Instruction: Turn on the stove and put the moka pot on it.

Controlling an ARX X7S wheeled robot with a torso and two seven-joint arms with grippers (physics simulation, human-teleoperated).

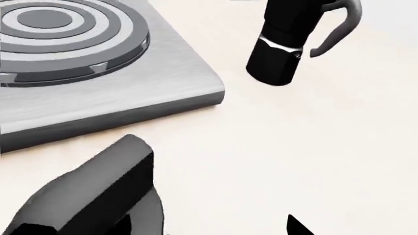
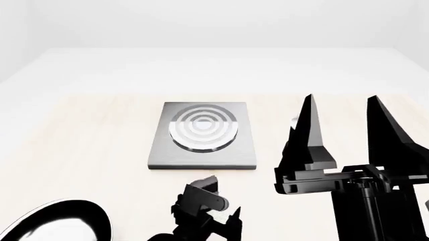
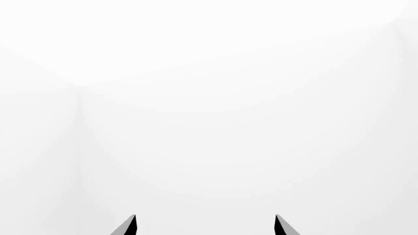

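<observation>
The stove (image 2: pixel 201 150) is a flat grey square plate with a ringed round burner (image 2: pixel 203 128), lying mid-table. Its corner (image 1: pixel 163 83) also shows in the left wrist view. The moka pot (image 1: pixel 277 54), black with a silver waist band and a curved handle, stands on the table just beyond that corner, apart from the plate. My left gripper (image 2: pixel 224 198) hangs low in front of the stove, open and empty, the stove's black knob large in its own camera. My right gripper (image 2: pixel 340 100) is raised at the right, open, holding nothing, and blocks the pot in the head view.
A black round part of my left arm shows at the near left corner. The right wrist camera shows only its two fingertips (image 3: pixel 130 225) against blank white walls. Light wooden tabletop (image 2: pixel 87 140) surrounds the stove.
</observation>
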